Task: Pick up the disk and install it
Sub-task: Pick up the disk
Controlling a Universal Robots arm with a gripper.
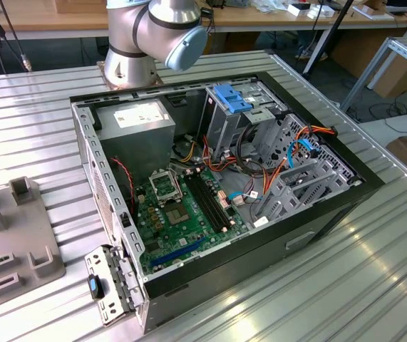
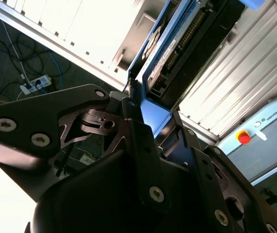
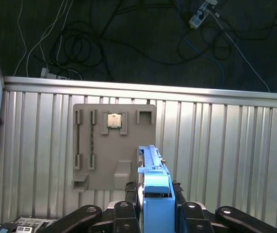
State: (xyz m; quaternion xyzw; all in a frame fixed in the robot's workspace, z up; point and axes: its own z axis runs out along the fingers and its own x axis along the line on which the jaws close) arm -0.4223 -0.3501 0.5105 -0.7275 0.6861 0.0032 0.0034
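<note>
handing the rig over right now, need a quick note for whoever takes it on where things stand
Tool: shut on the disk, clamped on its blue rail, as seen in both wrist views.
Disk: held off the table, over the edge of the grey parts tray in the first wrist view.
Done: pick-up.
Left: install. The disk is not yet in the open computer case.

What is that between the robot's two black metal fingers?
The disk, a flat silver-grey hard drive in a bright blue plastic carrier rail, clamped between the fingers, in both wrist views.
</note>
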